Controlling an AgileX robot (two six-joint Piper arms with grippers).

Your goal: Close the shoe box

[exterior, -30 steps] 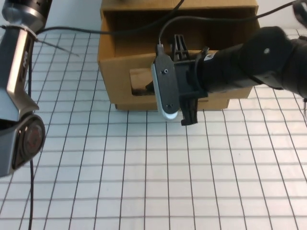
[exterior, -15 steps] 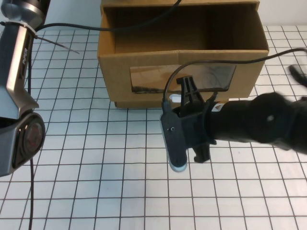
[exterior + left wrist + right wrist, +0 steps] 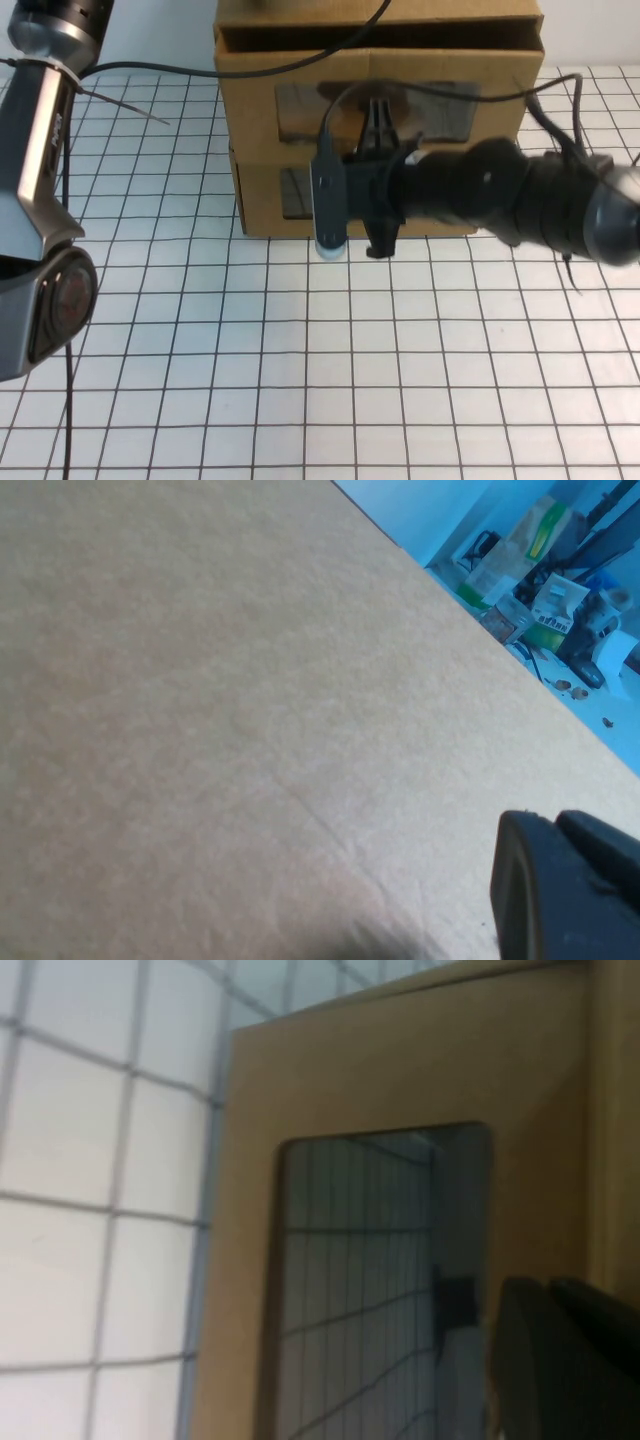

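The shoe box [image 3: 250, 100] is the upper of two stacked cardboard boxes at the table's far side. Its drawer front with the clear window [image 3: 300, 105] sits nearly flush, and a narrow dark gap [image 3: 300, 38] shows along its top. Its white tab is hidden behind the arm. My right gripper [image 3: 378, 112] is shut and its tips are against the drawer front at the window. The right wrist view shows the gripper [image 3: 565, 1360] close to a cardboard front with a window [image 3: 360, 1290]. My left gripper [image 3: 570, 880] is shut and lies close over a flat cardboard face [image 3: 220, 700].
The lower cardboard box [image 3: 260, 195] with its own window [image 3: 295, 192] stands under the shoe box. The left arm [image 3: 40, 200] rises along the table's left edge. A black cable [image 3: 150, 66] runs from it across the box top. White gridded table [image 3: 300, 380] lies in front.
The drawer front has gone from pulled far out to nearly flush. My right gripper, drawn back onto the table half a second ago, has moved forward onto the front.
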